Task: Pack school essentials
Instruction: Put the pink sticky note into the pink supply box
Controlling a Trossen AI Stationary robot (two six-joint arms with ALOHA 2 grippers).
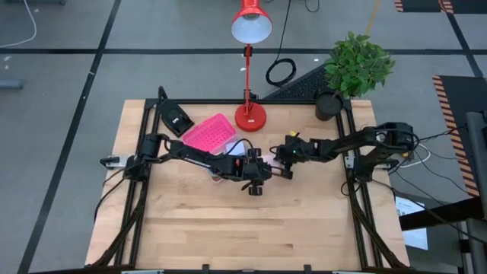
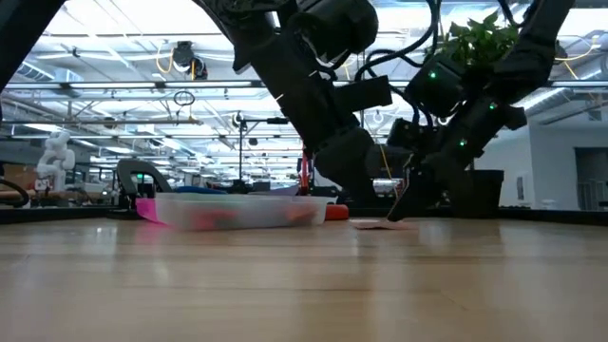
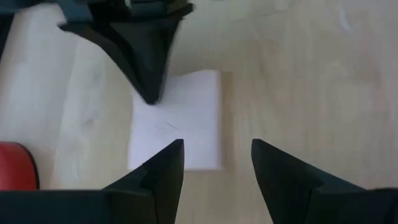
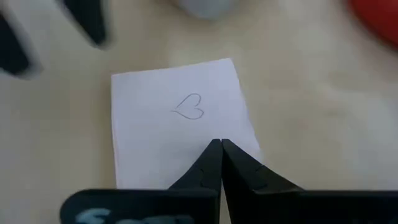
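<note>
Two robot arms reach in over one wooden table [image 1: 228, 221], each ending in one tool: the left tool [image 1: 255, 176] and the right tool [image 1: 291, 154], so two tools in all. One sticky note [image 4: 180, 121] lies under the right tool's tips, with one small heart drawn on it. Behind the left tool sits one plastic box [image 2: 237, 209] with one pink lid [image 1: 207, 134]. Beyond both tools stand one red lamp [image 1: 249, 46], one potted plant [image 1: 354, 65] and one black wedge-shaped device [image 1: 175, 118].

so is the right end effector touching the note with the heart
Touching: in the right wrist view the shut right end effector tips press on the note edge.
</note>
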